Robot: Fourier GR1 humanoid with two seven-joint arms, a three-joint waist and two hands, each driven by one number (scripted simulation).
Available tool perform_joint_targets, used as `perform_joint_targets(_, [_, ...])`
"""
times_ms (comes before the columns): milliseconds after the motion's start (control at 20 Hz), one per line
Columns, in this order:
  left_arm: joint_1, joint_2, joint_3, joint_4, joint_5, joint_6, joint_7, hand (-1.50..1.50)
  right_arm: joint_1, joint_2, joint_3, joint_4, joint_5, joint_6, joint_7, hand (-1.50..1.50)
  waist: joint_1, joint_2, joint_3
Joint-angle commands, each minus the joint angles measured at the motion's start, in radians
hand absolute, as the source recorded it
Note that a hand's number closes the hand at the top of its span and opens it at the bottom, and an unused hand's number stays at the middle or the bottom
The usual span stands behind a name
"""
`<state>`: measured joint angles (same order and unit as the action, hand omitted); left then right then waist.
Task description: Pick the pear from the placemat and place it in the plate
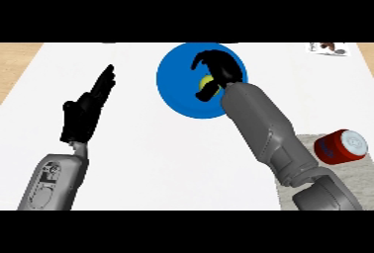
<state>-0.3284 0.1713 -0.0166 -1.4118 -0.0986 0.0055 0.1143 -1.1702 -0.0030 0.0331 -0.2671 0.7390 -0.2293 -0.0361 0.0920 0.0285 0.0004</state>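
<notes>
The right hand [217,65] is over the blue plate [172,95], its fingers curled down round the yellow-green pear [207,83]. Only a small patch of the pear shows, between the fingers and the thumb, above the plate's middle. Whether it touches the plate cannot be told. To the left of the plate, the left hand [83,112] rests above the white table [161,163], its fingers straight. A red can [340,147] lies below and right of the plate.
</notes>
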Motion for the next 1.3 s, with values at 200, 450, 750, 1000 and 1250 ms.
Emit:
perform_joint_targets(200, [-0.058, -0.027, -0.007, 0.036, -0.021, 0.025, 0.015, 0.00, -0.011, 0.003, -0.076, 0.043, -0.159, -0.004, -0.136, -1.50, 0.009, 0.006, 0.001])
perform_joint_targets(450, [0.002, -0.005, 0.010, 0.013, 0.004, -0.003, -0.008, 0.00, 0.015, 0.003, -0.209, -0.005, -0.314, -0.068, -0.237, -1.50, -0.008, -0.003, 0.001])
perform_joint_targets(750, [0.068, -0.013, 0.014, -0.006, -0.016, 0.030, -0.039, 0.00, 0.017, -0.091, -0.328, -0.020, -0.410, -0.051, -0.253, -1.50, -0.052, -0.013, 0.000])
perform_joint_targets(1000, [0.060, 0.001, 0.031, 0.015, -0.010, 0.014, -0.033, 0.00, 0.063, -0.197, -0.379, -0.009, -0.456, 0.011, -0.304, -1.50, -0.061, -0.015, 0.000])
perform_joint_targets(1250, [0.042, 0.021, 0.057, 0.028, -0.001, 0.002, -0.052, 0.00, 0.132, -0.310, -0.398, 0.027, -0.476, 0.150, -0.384, -1.50, -0.061, -0.013, 0.001])
